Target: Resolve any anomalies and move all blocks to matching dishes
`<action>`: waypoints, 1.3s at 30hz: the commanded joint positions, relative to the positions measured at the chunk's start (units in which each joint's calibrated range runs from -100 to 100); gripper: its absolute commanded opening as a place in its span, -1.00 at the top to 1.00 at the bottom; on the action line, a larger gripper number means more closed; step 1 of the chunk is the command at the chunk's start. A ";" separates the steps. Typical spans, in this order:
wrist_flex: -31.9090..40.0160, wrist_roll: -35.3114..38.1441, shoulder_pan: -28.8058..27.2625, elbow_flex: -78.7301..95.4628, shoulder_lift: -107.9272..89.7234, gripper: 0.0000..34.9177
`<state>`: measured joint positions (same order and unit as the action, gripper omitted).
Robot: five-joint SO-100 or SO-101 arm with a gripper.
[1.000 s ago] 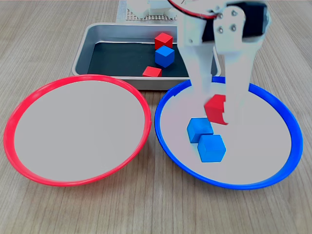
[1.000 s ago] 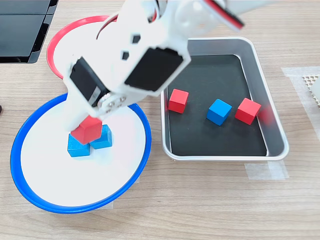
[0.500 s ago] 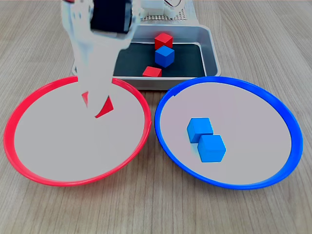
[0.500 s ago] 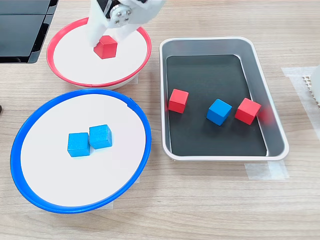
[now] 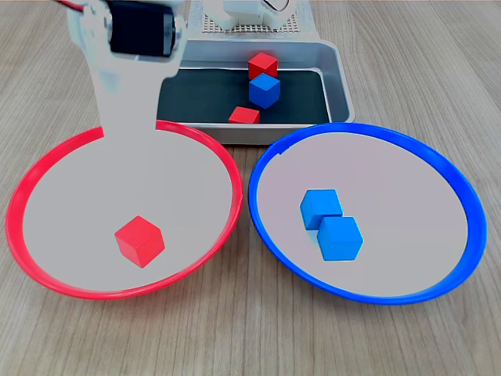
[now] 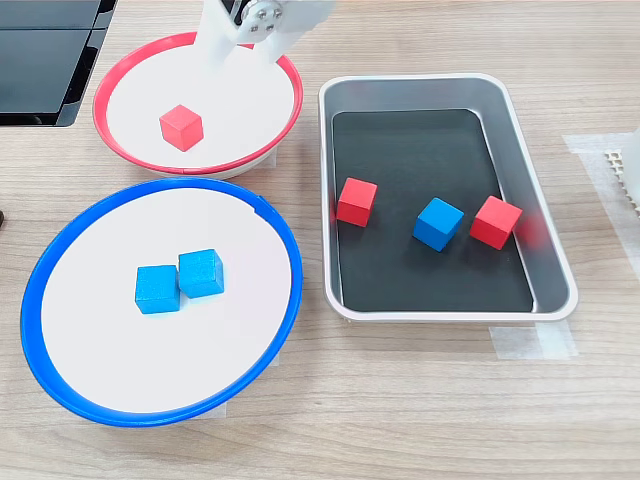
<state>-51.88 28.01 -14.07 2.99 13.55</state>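
Note:
A red block lies loose inside the red-rimmed dish. My gripper hangs over that dish's far side, open and holding nothing. Two blue blocks touch each other in the blue-rimmed dish; the second exterior view shows them as blue blocks. Two red blocks and one blue block sit in the grey tray.
A black flat object lies at the second exterior view's upper left, beside the red dish. A white mesh pad and a strip of clear tape sit near the tray. The arm's base stands behind the tray.
The gripper carried the red block from the blue-rimmed dish over to the red-rimmed dish and let it go. The block now rests in the dish and the gripper has drawn back.

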 commanded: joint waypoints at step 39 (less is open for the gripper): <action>6.52 16.41 12.71 39.38 -19.31 0.79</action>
<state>-46.49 44.18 -1.50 42.56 -5.63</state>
